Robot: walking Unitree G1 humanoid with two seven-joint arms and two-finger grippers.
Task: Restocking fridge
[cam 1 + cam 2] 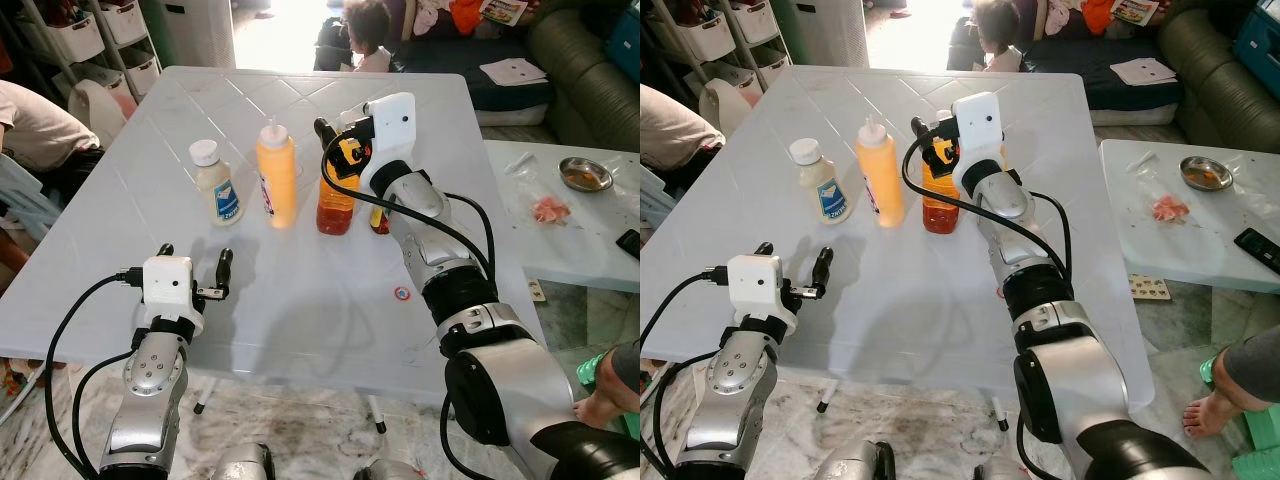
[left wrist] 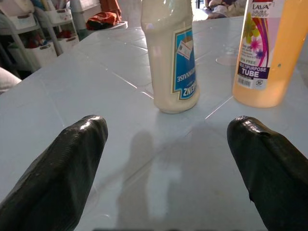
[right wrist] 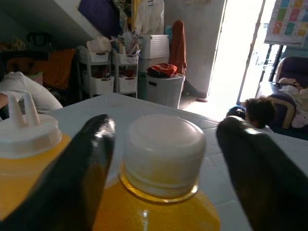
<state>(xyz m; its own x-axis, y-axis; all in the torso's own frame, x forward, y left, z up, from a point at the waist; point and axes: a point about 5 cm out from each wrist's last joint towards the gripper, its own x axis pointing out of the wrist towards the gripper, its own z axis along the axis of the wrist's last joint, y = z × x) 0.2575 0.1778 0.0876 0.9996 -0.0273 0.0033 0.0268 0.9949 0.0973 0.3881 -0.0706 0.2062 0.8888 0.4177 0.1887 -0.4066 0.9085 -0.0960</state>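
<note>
Standing on: the pale grey table (image 1: pixel 300 300) holds four items in a row near its middle.
Mayonnaise bottle (image 1: pixel 217 183): upright with a white cap and a blue label, at the robot's left end of the row.
Orange squeeze bottle (image 1: pixel 276 176): upright with a pointed white nozzle, just beside the mayonnaise bottle; its label reads "multipurpose tube" in the left wrist view.
Sauce bottle (image 1: pixel 335 205): upright with a white ribbed cap, amber above and red lower down, second from the right in the row, next to the orange squeeze bottle.
Right gripper (image 3: pixel 161 159): reached out over the table, its two black fingers spread wide on either side of the sauce bottle's cap, with a gap showing between each finger and the cap.
Left gripper (image 1: pixel 195 268): low over the near left part of the table, fingers spread wide and holding nothing, pointing toward the mayonnaise bottle and well short of it.
Small round sticker (image 1: pixel 401 294): lies flat on the table near the right arm.
Side table (image 1: pixel 590 240): to the robot's right, carrying a metal dish (image 1: pixel 586 174).
People: one sits beyond the table's far edge, another's bare foot (image 1: pixel 598 405) shows at the right.
</note>
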